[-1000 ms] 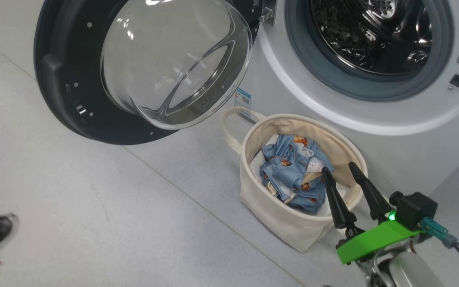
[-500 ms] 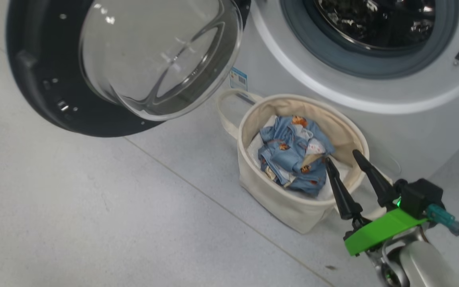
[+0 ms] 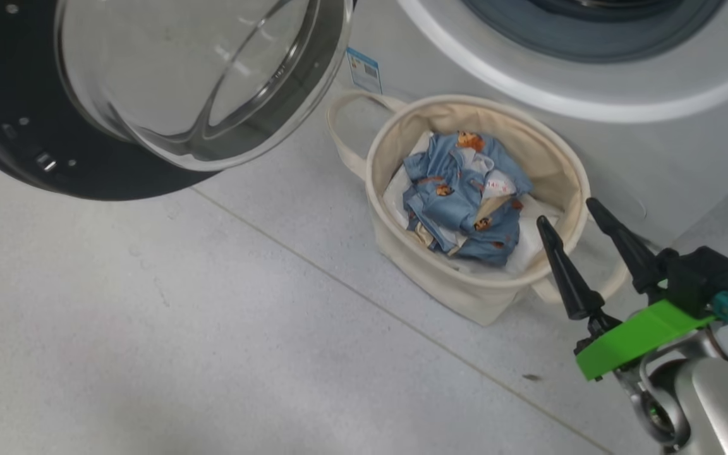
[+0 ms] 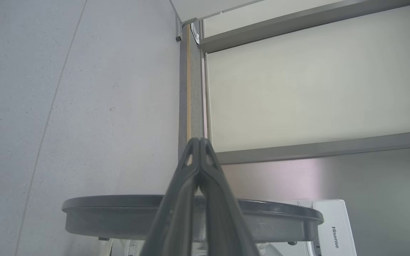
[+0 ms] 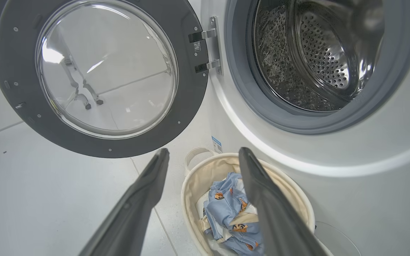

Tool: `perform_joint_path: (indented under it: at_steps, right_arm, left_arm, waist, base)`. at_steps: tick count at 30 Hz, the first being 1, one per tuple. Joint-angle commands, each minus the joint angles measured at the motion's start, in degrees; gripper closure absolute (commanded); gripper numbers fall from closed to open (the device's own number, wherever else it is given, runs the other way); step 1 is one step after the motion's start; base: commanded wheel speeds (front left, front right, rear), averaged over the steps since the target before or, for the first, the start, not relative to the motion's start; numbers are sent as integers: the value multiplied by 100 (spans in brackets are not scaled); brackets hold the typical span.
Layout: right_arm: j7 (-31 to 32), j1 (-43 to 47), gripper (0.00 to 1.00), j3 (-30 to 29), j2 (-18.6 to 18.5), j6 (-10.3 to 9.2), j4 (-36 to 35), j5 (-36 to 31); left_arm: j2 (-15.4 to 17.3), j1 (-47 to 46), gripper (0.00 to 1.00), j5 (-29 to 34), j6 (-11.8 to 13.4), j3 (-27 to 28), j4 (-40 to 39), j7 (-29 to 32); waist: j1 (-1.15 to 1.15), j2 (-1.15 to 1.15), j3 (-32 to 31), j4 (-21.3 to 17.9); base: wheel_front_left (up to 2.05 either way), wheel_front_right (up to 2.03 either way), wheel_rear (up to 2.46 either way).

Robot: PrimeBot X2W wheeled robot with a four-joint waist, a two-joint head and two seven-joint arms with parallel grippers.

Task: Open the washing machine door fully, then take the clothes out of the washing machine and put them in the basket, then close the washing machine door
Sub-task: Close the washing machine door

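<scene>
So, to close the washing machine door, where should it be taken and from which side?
Take the washing machine door at its black ring's free edge, opposite the hinge. It stands wide open, so that rim likely gives most leverage. Come from the outer face, on the robot's left.

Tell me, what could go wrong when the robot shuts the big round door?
The open right fingers hover by the soft basket; swinging away, they might snag its rim and spill the clothes. The door hangs wide open beside the basket and might brush it while closing.
</scene>
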Motion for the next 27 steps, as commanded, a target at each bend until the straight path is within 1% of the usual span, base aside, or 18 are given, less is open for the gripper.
perform_joint_path:
  at_steps: [1, 10, 13, 16, 19, 24, 27]
  right_arm:
    - [72, -165, 0, 55, -111, 5, -304, -53]
    - [376, -266, 0, -123, -263, 5, -731, -143]
    - [416, -257, 0, -153, -281, 5, -798, -157]
    - [419, -234, 0, -153, -255, 5, -822, -157]
    - [402, -208, 0, -172, -229, 5, -807, -159]
    - [343, -182, 0, -150, -186, 5, -746, -144]
    - [280, -174, 0, -118, -141, 5, -680, -126]
  left_arm:
    - [446, -250, 100, 90, -90, 91, -61, -48]
    - [310, -770, 100, 182, -220, -88, 195, -98]
    - [237, -834, 100, 336, -228, -294, 130, -62]
    - [211, -804, 100, 381, -230, -388, 56, -14]
    - [204, -721, 100, 474, -230, -550, -11, 112]
    - [150, -566, 100, 520, -231, -788, -97, 527]
    - [64, -434, 100, 540, -231, -972, -284, 837]
  waist:
    - [0, 0, 156, -56]
    - [0, 0, 641, -120]
    - [0, 0, 701, -139]
    - [0, 0, 712, -169]
    - [0, 0, 682, -167]
    - [0, 0, 555, -103]
    - [0, 0, 449, -61]
  base:
    - [0, 0, 0]
    - [0, 0, 0]
    - [0, 0, 0]
    - [0, 0, 0]
    - [0, 0, 0]
    - [0, 0, 0]
    - [0, 0, 0]
